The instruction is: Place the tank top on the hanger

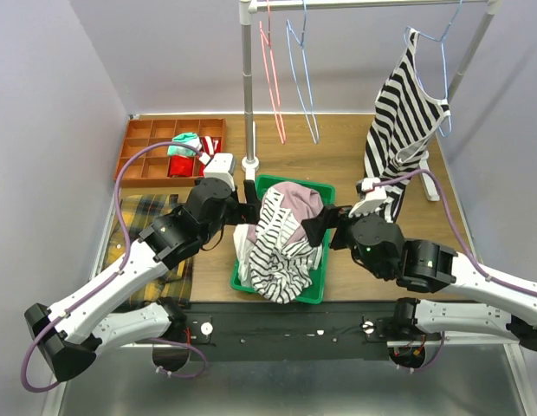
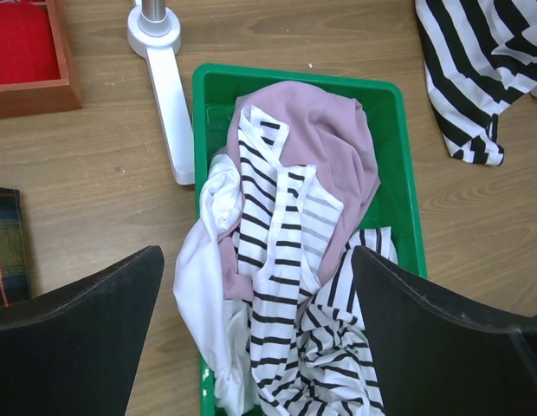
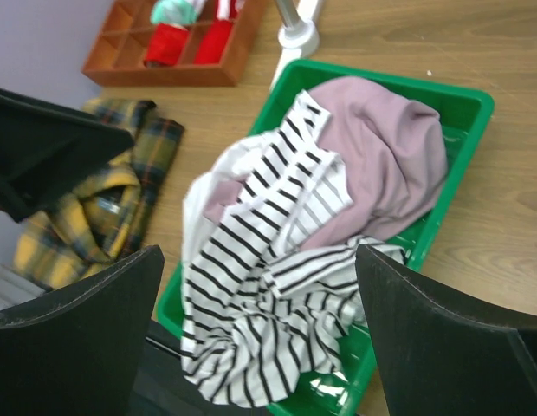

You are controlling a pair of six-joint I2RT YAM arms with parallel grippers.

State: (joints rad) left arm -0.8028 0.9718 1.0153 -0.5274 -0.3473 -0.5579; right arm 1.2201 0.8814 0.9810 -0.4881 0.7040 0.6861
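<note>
The tank top (image 1: 277, 260), white with thin dark stripes, lies crumpled in a green bin (image 1: 325, 290) and spills over its near edge. Part of it rests on a pink garment (image 1: 296, 202). The light-blue hanger (image 1: 305, 82) hangs empty on the rack at the back. My left gripper (image 1: 247, 211) hovers open at the bin's left side and holds nothing. My right gripper (image 1: 316, 227) is open at the bin's right side. In the left wrist view the tank top (image 2: 281, 286) shows between the open fingers (image 2: 78, 338). The right wrist view has the tank top (image 3: 251, 295) below its open gripper (image 3: 260, 338).
A pink-red hanger (image 1: 273, 78) hangs beside the blue one. A bold black-and-white striped top (image 1: 403, 121) hangs on another hanger at the right. The rack post (image 1: 248, 87) stands behind the bin. A wooden compartment tray (image 1: 156, 147) and a plaid cloth (image 1: 156, 217) lie at the left.
</note>
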